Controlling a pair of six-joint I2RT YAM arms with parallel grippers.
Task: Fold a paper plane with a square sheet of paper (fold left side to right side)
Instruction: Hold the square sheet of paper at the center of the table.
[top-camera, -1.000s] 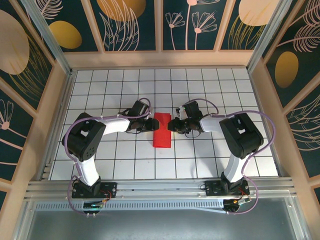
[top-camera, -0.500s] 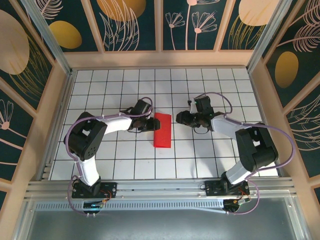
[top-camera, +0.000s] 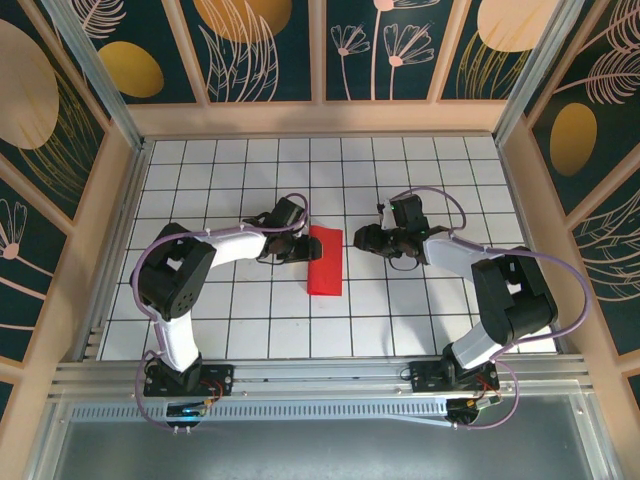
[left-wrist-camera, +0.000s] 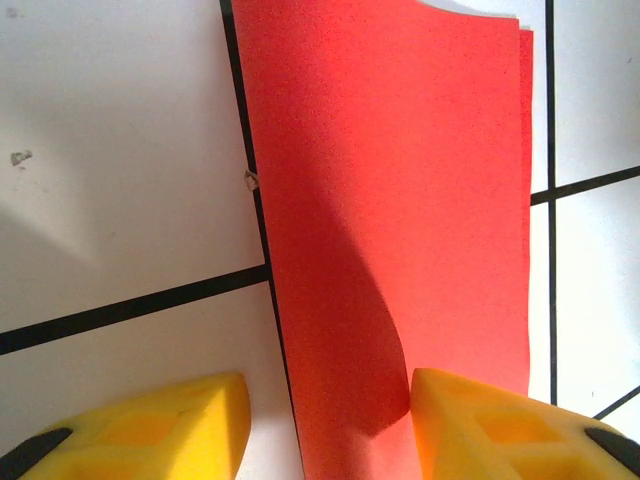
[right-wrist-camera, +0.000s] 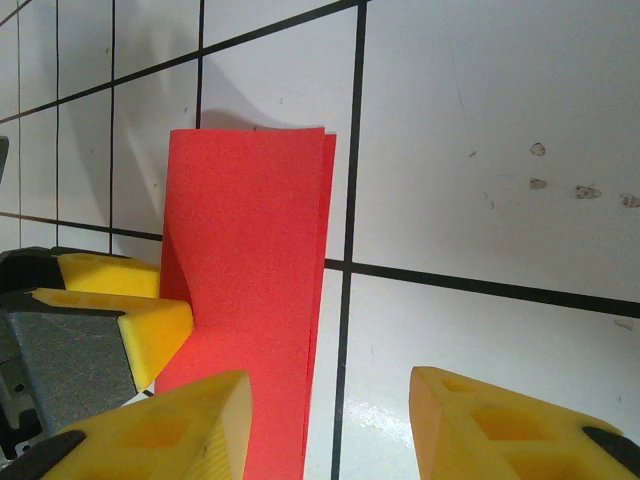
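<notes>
The white gridded worktop (top-camera: 220, 310) spreads out beneath both claws, and the left arm (top-camera: 175, 275) and right arm (top-camera: 505, 290) bend inward so that their tips face each other across it. Between the two claws lies the red sheet of paper (top-camera: 325, 262), folded into a narrow rectangle and flat on the tiles. From the left claw (top-camera: 297, 247) the sheet starts right at the fingertips and runs away ahead of it (left-wrist-camera: 380, 200). From the right claw (top-camera: 362, 238) it lies ahead and off to one side (right-wrist-camera: 250, 260), just beside the claw and apart from it. Along the sheet's long edge nearest the right claw we see two layers, one sitting a hair inside the other. The left claw (left-wrist-camera: 328, 400) is released: its jaws stand apart, one yellow finger (left-wrist-camera: 150, 425) over bare tile beside the sheet and the other (left-wrist-camera: 500, 425) at the sheet itself, where the paper bulges up a little against it. We cannot tell whether that finger presses the paper down. The right claw (right-wrist-camera: 328, 400) is also released, its jaws wide apart over bare tile and a black grid line, with nothing held. From there we see the left claw's yellow fingers (right-wrist-camera: 140, 330) meeting the sheet's opposite long edge.
</notes>
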